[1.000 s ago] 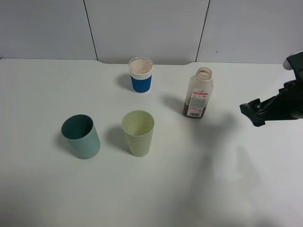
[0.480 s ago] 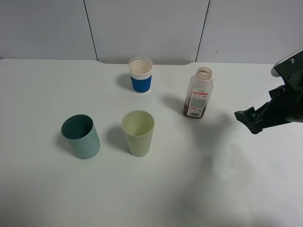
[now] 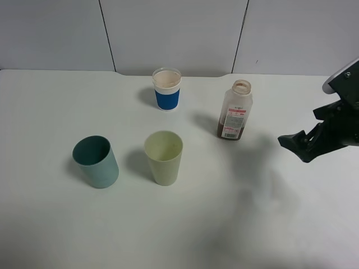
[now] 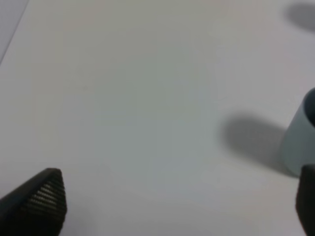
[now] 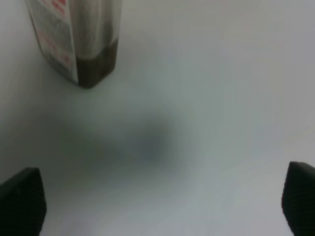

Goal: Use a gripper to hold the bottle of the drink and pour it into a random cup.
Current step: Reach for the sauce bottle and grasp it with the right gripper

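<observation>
Left gripper [image 4: 177, 206] shows only in its own wrist view. One tip sits in the lower left corner, the other at the lower right edge. Jaws spread wide, nothing in them, only bare white worktop [image 3: 56, 230] between.

In the high view, nearest me is the teal tumbler [image 3: 96, 162], lower left, mouth up. The left wrist frame catches its wall at the right edge, just beside that side's tip.

Yellow-green cup [image 3: 164, 158] sits right of it near frame centre, mouth up, apart from the tumbler.

Right gripper [image 3: 298, 147] is at the right edge, mid-height, pointing left towards the bottle, with a soft shadow on the worktop beside it. In its wrist view the tips sit in the two bottom corners. Jaws wide open, gripping nothing.

Bottle [image 3: 234, 110] stands upright right of centre in the upper half, well apart from the gripper. Its neck is open and it has a white-and-red label. Drink [image 5: 101, 61] is brown and fills only the lowest part.

Farthest is the white cup with a blue band [image 3: 167, 89], top centre, left of the bottle and apart from it. I can't tell what's in it.
</observation>
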`<action>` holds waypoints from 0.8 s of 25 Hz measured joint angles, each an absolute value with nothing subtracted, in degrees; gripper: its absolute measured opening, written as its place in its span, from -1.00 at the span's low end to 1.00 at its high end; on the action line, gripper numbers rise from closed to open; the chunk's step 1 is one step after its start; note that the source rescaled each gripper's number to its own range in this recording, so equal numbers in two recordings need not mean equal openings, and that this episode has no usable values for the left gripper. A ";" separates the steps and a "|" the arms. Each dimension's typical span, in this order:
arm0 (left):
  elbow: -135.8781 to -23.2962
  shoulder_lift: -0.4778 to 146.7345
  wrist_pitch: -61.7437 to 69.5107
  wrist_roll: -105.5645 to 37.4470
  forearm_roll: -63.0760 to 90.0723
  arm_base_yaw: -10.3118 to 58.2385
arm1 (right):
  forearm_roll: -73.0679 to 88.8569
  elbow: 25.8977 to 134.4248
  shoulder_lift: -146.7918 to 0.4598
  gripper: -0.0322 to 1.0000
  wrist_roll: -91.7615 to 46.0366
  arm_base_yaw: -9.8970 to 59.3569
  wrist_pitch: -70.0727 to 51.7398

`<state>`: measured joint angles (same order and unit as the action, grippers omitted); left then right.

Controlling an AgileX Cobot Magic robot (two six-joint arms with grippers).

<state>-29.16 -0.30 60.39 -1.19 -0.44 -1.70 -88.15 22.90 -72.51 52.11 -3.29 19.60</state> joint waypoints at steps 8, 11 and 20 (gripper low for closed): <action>-29.16 -0.30 60.39 -1.19 -0.44 -1.70 | -99.35 28.41 -83.08 0.88 63.07 -3.49 19.81; -29.16 -0.30 60.39 -1.19 -0.44 -1.70 | -99.40 30.91 -85.39 0.88 63.12 -3.49 19.96; -29.16 -0.30 60.39 -1.19 -0.44 -1.70 | -99.42 37.84 -91.43 0.83 57.70 -3.49 26.11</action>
<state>-29.16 -0.30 60.39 -1.19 -0.44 -1.70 -99.42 37.84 -91.43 57.70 -3.49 26.11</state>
